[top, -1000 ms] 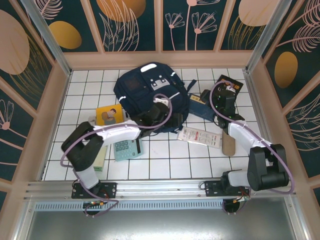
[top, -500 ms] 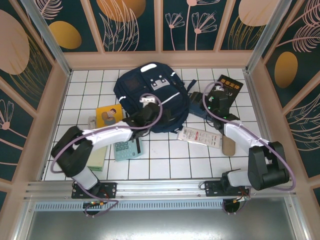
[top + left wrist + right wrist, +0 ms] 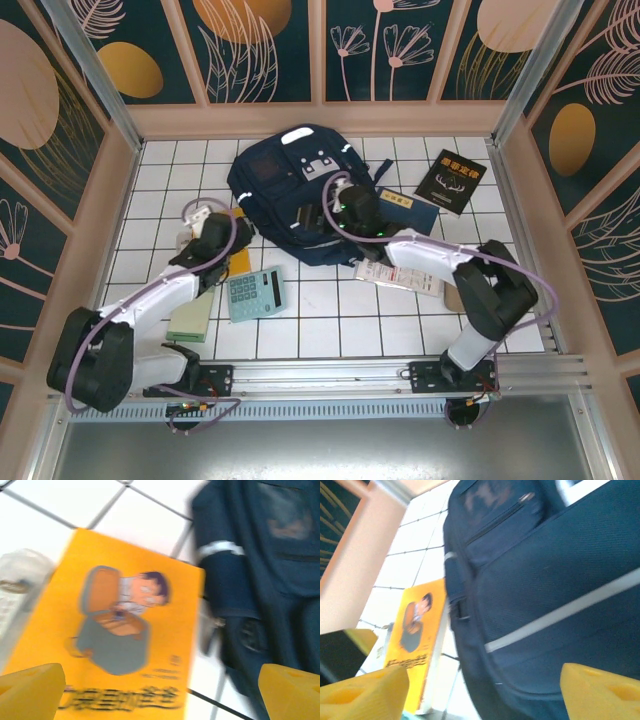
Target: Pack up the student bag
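From above, the student bag [image 3: 295,185] lies flat on the white-tiled worktop [image 3: 330,320], toward 12 o'clock from its middle, with the grey-white patches at the far end. The left arm [image 3: 150,295] reaches to a yellow book [image 3: 240,255] at the bag's 8 o'clock. Its jaws hang over that book, but from this height I cannot tell how they are set. The right arm [image 3: 430,255] stretches across, and its jaws hang over the middle of the bag. A green calculator [image 3: 255,293] lies at 6 o'clock from the bag. A small blue booklet [image 3: 405,208] lies just beside the bag at 3 o'clock, with a black book [image 3: 450,182] beyond it. A white leaflet [image 3: 400,273] lies at 5 o'clock.

At the left wrist, the left jaws are spread wide, with one yellow fingertip [image 3: 30,690] at 8 o'clock and the other at 4 o'clock. Nothing is between them but the yellow book [image 3: 115,645] below, which has a cartoon figure on its cover. The bag [image 3: 270,580] fills the 2 o'clock side, just beside the book. A pale, blurred thing [image 3: 20,585] sits at 9 o'clock.

At the right wrist, the right jaws are also spread and pinch nothing, and a fingertip [image 3: 602,690] shows at 5 o'clock. The bag [image 3: 560,580] with its white stripe lies beneath them, and the yellow book [image 3: 415,645] lies at 8 o'clock.
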Tool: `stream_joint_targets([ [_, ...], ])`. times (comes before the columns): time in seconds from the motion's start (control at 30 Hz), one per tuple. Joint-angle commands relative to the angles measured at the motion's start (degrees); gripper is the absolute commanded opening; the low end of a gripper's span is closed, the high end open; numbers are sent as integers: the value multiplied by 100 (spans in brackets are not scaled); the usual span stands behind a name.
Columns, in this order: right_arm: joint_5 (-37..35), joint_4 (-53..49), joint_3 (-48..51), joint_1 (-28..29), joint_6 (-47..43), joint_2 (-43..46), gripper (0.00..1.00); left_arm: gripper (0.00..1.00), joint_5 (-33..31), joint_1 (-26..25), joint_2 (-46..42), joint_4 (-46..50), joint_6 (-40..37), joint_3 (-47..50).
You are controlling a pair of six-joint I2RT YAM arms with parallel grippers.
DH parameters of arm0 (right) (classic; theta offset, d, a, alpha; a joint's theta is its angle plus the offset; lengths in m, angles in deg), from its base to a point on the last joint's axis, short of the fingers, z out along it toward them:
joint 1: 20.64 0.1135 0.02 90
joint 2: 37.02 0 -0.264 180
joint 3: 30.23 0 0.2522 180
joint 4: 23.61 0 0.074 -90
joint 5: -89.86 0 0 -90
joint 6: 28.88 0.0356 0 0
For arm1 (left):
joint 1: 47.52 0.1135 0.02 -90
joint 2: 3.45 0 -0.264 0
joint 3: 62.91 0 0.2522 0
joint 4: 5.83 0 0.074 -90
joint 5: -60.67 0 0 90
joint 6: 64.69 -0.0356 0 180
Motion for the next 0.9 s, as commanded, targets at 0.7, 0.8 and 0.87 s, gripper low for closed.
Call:
stream_joint_targets([
  [0.7,691,-24,-2203,1150,190,-2640,43,98,2086,1627,271,-828,205,1022],
  [0.8,635,-112,-2277,1159,147,-2726,40,97,2108,1634,168,-709,225,1025],
  [0.87,595,-140,-2302,1160,120,-2766,40,97,1985,1634,-11,-486,241,991],
])
